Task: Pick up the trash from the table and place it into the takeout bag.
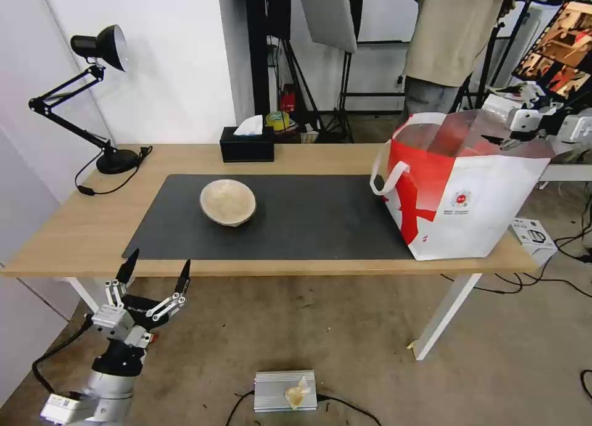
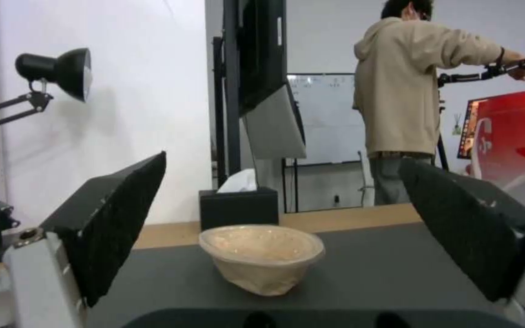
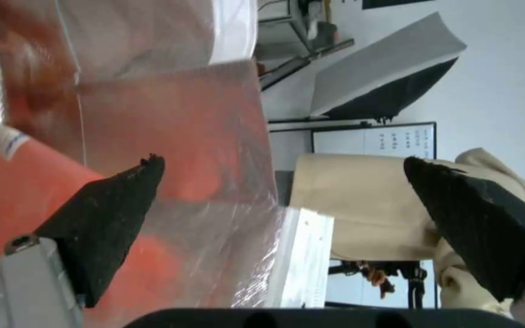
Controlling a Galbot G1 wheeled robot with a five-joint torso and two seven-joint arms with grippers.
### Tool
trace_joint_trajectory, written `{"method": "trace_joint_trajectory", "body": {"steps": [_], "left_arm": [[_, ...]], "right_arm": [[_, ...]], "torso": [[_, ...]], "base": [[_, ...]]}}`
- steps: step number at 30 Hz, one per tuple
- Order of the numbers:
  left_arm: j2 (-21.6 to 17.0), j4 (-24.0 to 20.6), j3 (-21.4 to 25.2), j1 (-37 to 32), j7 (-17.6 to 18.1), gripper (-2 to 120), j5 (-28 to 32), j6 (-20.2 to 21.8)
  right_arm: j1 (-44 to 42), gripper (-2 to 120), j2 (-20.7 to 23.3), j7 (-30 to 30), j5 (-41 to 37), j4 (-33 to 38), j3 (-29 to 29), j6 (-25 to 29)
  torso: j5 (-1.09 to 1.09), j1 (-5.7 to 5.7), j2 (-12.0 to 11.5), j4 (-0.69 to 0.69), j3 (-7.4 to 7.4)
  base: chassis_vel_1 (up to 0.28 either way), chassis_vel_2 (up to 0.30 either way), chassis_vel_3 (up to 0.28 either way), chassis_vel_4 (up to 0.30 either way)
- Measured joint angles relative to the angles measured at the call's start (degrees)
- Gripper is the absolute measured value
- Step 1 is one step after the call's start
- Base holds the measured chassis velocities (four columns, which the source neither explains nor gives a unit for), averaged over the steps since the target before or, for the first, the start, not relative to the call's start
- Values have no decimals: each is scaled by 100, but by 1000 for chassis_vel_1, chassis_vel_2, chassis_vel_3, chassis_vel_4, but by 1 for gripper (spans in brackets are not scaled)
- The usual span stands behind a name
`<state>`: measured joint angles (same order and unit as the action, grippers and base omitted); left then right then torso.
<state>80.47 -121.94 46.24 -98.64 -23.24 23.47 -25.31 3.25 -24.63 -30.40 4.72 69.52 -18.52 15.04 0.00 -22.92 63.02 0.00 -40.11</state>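
Logo: small, red, unreadable on takeout bag [image 1: 460, 201] | left pincer [image 1: 157, 267] wide | right pincer [image 3: 280, 171] wide

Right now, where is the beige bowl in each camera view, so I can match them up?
Head view: the beige bowl sits left of centre on the dark mat.
Left wrist view: the bowl stands centred between the open left gripper's fingers, farther off.
Right wrist view: not in it; the bag's foil lining is there.
Shared landmark: the black tissue box behind the bowl.
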Motion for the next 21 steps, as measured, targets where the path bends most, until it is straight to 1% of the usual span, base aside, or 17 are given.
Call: {"method": "trace_joint_trajectory", "body": {"steps": [9, 13, 14, 16, 18, 21], "left_arm": [[1, 2, -1, 16, 0, 100, -3, 0], [0, -35, 10, 25, 2, 100, -5, 1], [0, -35, 10, 25, 2, 100, -5, 1], [-32, -103, 45, 24, 14, 100, 8, 33], [-39, -118, 51, 18, 16, 100, 12, 38], [-68, -186, 93, -30, 27, 100, 29, 55]], "right_arm": [[121, 100, 18, -7, -115, 113, -18, -50], [119, 100, 126, 29, -615, 325, -10, -242], [119, 100, 126, 29, -615, 325, -10, -242], [30, 100, 276, 119, -1154, 684, 37, -481], [-2, 100, 316, 146, -1280, 776, 50, -540], [-337, 100, 608, 424, -2071, 1433, 239, -965]], "torso": [[0, 0, 0, 0, 0], [0, 0, 0, 0, 0], [0, 0, 0, 0, 0], [0, 0, 0, 0, 0], [0, 0, 0, 0, 0], [0, 0, 0, 0, 0]], "base": [[0, 0, 0, 0], [0, 0, 0, 0], [0, 0, 0, 0], [0, 0, 0, 0], [0, 0, 0, 0], [0, 0, 0, 0]]}}
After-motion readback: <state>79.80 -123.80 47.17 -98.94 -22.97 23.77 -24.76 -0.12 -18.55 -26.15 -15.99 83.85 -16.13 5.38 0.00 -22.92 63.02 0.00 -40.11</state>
